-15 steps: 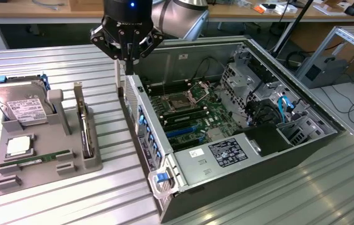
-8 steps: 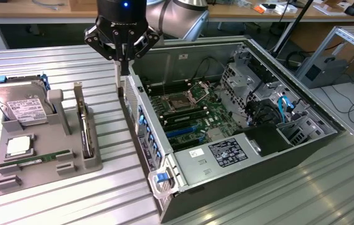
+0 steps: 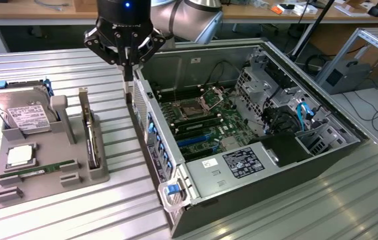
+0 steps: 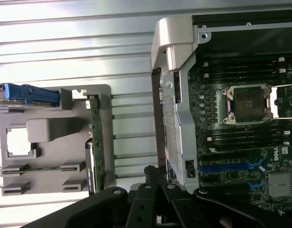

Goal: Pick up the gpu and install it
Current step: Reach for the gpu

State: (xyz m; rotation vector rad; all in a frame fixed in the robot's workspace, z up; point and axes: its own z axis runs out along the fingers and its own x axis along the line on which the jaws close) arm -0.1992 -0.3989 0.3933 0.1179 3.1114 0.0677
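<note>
The gpu (image 3: 91, 140) stands on its edge in a slot of the grey holder (image 3: 49, 185), a thin dark card with a pale end bracket. In the wrist view the gpu (image 4: 95, 142) is a slim strip at the holder's side. My gripper (image 3: 128, 82) hangs shut and holds nothing. It is above the gap between the holder and the open computer case (image 3: 196, 185), up and toward the exterior view's right of the card. The gripper (image 4: 154, 176) shows close to the case's rear wall.
A hard drive (image 3: 25, 112) with a white label, a CPU (image 3: 19, 156) and a green RAM stick (image 3: 39, 170) sit in the holder. Inside the case lie the motherboard's blue slots (image 3: 192, 141) and the CPU socket (image 3: 192, 107). Ribbed metal tabletop (image 3: 296, 210) surrounds both.
</note>
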